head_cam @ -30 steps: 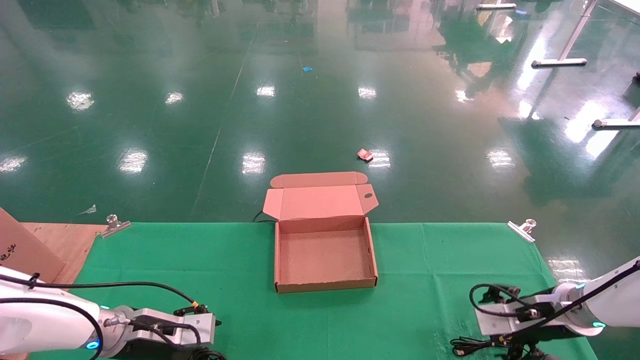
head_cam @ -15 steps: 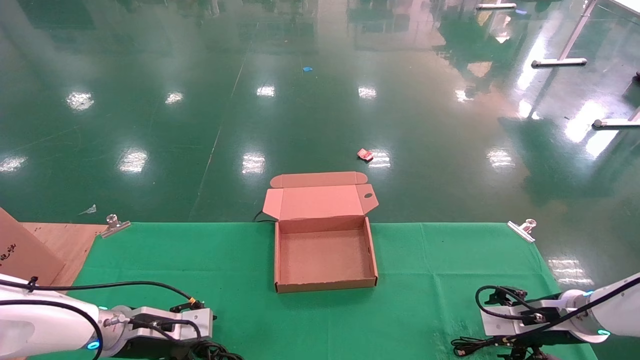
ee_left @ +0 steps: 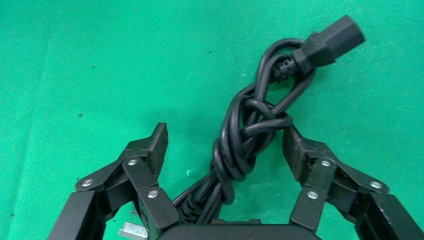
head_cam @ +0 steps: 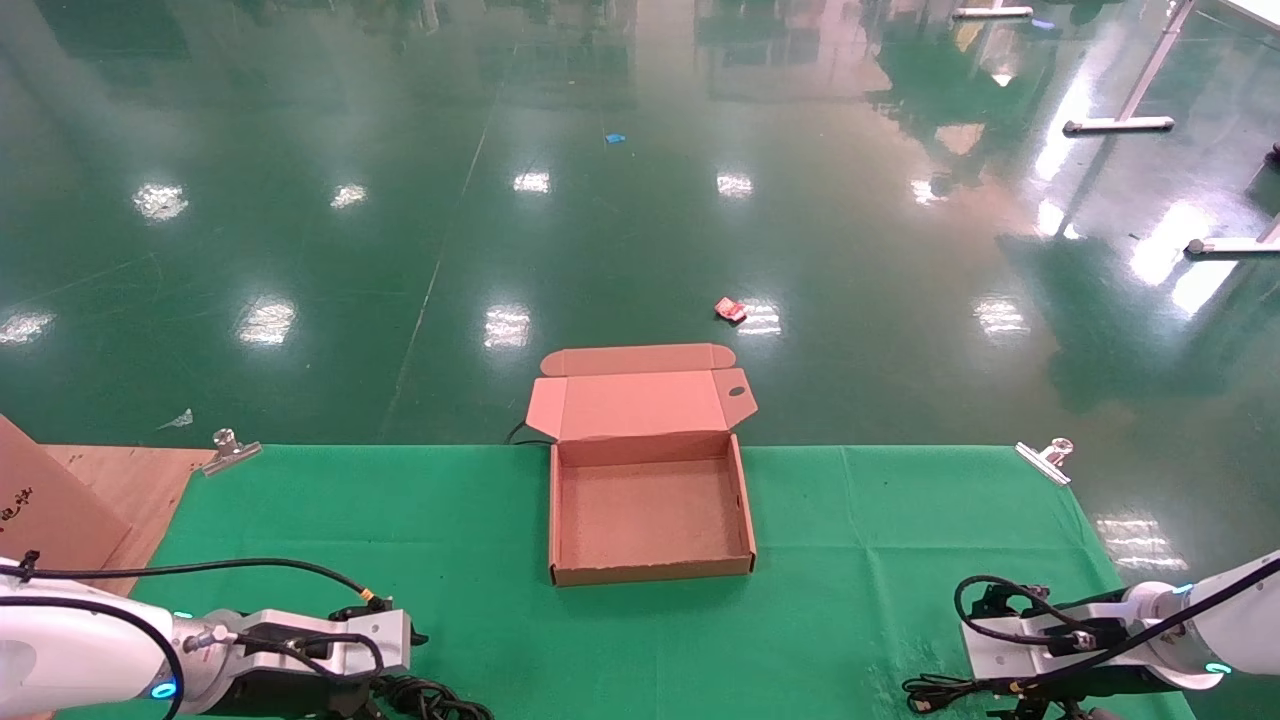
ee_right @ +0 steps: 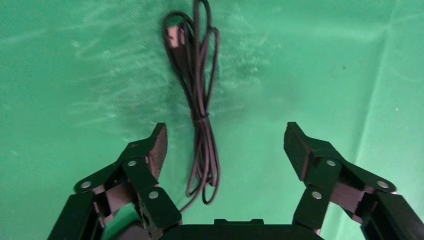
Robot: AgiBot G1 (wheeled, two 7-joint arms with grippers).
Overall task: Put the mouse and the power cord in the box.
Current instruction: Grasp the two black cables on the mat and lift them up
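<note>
Left hand (ee_left: 225,147): low at the near left corner of the worktop, fingers spread wide – released – with the power cord lying between them; the right finger pad (ee_left: 295,150) sits just beside the cord's twisted loops, and contact cannot be told.
Power cord (ee_left: 250,130): thick black coil twisted on itself, flat on the green cloth, its chunky black connector end pointing away from the hand; in the head view only a few loops (head_cam: 430,695) show beside the left wrist.
Right hand (ee_right: 225,145): low at the near right corner, fingers wide apart – released – straddling the thin bundled cable without touching it.
Mouse: its body is mostly hidden, a dark bit showing beside the base of the right hand's left finger; its thin black cable (ee_right: 200,100) shows, folded in long loops and tied near the middle, with a small flat plug at the far end. In the head view the same cable (head_cam: 940,693) pokes out left of the right wrist.
Worktop (head_cam: 880,540): covered by a green cloth, held at the far corners by a left clip (head_cam: 228,448) and a right clip (head_cam: 1045,458).
Box (head_cam: 650,575): brown cardboard, open, at the middle of the worktop against its far edge, well apart from both hands; its inside is bare and its flap lid (head_cam: 640,400) stands back beyond the edge.
Cardboard panel (head_cam: 40,500): at the far left, on a wooden board.
Floor (head_cam: 640,200): glossy green, with a small red scrap (head_cam: 730,309) beyond the box and a blue scrap (head_cam: 614,138) farther off.
</note>
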